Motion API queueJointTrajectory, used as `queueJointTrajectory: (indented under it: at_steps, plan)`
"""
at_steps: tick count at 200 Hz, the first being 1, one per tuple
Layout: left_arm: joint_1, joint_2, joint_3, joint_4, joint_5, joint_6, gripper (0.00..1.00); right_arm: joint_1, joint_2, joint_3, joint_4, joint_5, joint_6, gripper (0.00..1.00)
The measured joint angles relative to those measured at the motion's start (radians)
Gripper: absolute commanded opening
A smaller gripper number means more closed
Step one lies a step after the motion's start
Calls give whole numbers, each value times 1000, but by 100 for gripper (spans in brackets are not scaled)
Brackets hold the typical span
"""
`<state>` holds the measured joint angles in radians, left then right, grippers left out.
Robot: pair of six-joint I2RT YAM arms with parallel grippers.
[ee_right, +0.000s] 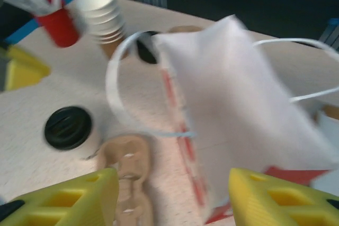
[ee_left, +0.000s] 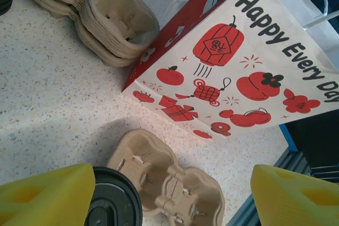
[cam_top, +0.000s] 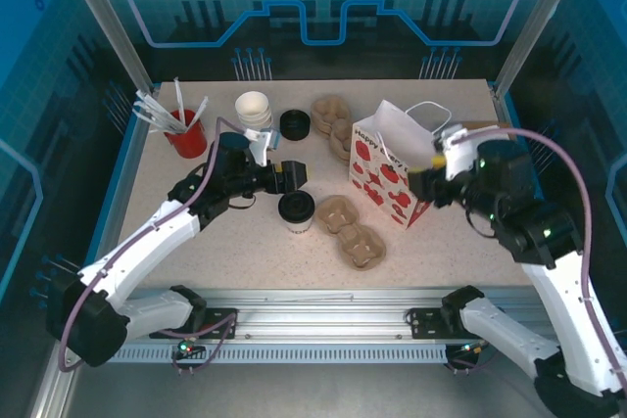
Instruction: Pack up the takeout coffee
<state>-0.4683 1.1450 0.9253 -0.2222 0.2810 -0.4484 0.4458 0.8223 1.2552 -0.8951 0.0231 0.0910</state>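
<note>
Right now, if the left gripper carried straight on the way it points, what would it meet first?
Probably the printed paper bag, after passing over the flat cup carrier. If it is angled lower, the carrier comes first.

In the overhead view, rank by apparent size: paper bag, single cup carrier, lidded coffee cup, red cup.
1. red-printed white paper bag
2. single brown cardboard cup carrier
3. black-lidded pale paper coffee cup and red straw-filled cup look alike
</note>
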Motion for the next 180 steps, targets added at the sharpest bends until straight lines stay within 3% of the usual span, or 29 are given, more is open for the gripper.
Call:
queueJointTrajectory:
  at_steps: [38, 57, 125, 180]
  plan:
    - [49, -72, -8, -48, -2, 3, 80, 372, 0, -243, 58, 112, 56, 58]
    - [71, -97, -8, -71, -8, 3, 80, 462, 94, -312, 112, 155, 75, 58]
    - [93, -119, -8, -95, -23, 4, 80, 414, 523, -344, 301, 172, 104, 57]
    - [93, -119, -8, -95, -23, 4, 80, 358, 686, -317, 303, 131, 104, 54]
